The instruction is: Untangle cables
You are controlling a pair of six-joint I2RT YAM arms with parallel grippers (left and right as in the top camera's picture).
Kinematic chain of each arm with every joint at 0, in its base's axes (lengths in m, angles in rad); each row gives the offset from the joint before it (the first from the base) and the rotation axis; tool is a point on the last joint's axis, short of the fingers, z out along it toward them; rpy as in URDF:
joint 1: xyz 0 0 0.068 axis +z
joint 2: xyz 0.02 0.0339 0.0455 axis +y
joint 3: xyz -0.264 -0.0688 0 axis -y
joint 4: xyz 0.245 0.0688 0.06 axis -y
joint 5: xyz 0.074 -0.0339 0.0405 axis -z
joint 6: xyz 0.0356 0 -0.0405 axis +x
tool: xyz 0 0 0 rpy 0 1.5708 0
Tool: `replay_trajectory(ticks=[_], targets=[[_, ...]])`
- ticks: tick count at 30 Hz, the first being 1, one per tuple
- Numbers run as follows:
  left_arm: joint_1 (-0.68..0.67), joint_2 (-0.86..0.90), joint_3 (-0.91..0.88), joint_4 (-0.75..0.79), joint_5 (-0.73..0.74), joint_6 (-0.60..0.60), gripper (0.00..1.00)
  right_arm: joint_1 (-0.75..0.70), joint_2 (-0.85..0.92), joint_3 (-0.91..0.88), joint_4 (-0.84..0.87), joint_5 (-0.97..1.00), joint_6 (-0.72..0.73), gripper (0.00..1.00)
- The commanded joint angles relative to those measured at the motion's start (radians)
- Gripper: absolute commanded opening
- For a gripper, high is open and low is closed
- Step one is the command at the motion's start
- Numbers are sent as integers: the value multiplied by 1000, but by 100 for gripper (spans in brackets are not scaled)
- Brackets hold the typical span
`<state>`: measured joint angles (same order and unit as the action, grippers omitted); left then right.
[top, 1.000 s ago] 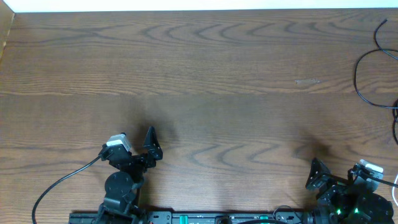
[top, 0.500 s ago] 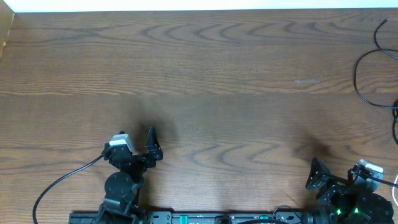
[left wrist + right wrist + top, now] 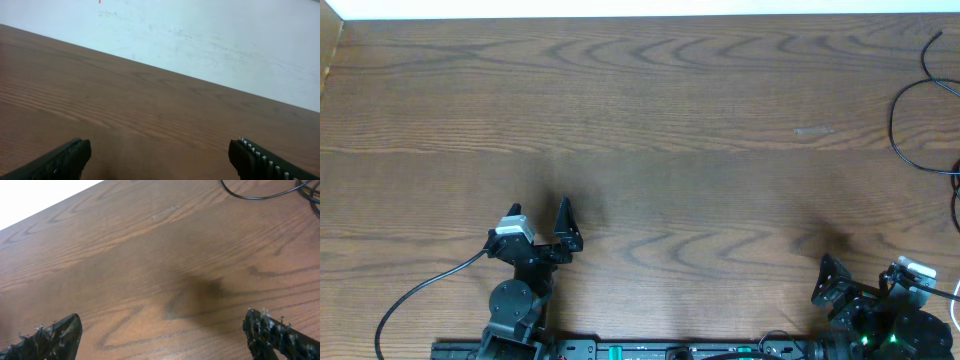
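Thin black cable loops [image 3: 900, 120] lie at the table's far right edge, partly cut off by the frame; the same black cable [image 3: 250, 196] curves across the top right of the right wrist view. A thin white cable shows at the far right edge, beside my right gripper. My left gripper [image 3: 540, 222] stands open low on the left of the table, far from the cable, and its wrist view shows only bare wood between the jaws of the left gripper [image 3: 160, 155]. My right gripper [image 3: 868, 278] is open at the bottom right, well short of the loops, and nothing sits between the jaws of the right gripper [image 3: 162, 332].
The wooden table [image 3: 650, 130] ends at a white wall along its far edge. A thick black wire [image 3: 410, 300] of the left arm curls at the bottom left. The arms' base rail [image 3: 640, 350] runs along the near edge.
My left gripper has shifted slightly forward and turned a little. The right arm and the cable have not moved.
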<state>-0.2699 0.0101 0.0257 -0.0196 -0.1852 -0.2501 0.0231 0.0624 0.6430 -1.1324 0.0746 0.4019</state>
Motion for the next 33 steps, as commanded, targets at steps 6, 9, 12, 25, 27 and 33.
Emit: replay_trajectory(ticks=[6,9,12,25,27,33], targets=[[6,-8,-22,-35,-6,14,93,7,-5,-4,2,-2,6,99],[40,-8,-22,-35,-6,18,93,7,-5,-4,2,-2,6,99],[101,-8,-22,-35,-6,26,94,7,-5,-4,3,-2,6,99],[211,-8,-22,-35,-6,195,93,7,-5,-4,3,-2,6,99],[211,-8,-22,-36,-6,242,93,7,-5,-4,3,-2,6,99],[211,-8,-22,-36,-6,348,93,7,-5,-4,3,-2,6,99]])
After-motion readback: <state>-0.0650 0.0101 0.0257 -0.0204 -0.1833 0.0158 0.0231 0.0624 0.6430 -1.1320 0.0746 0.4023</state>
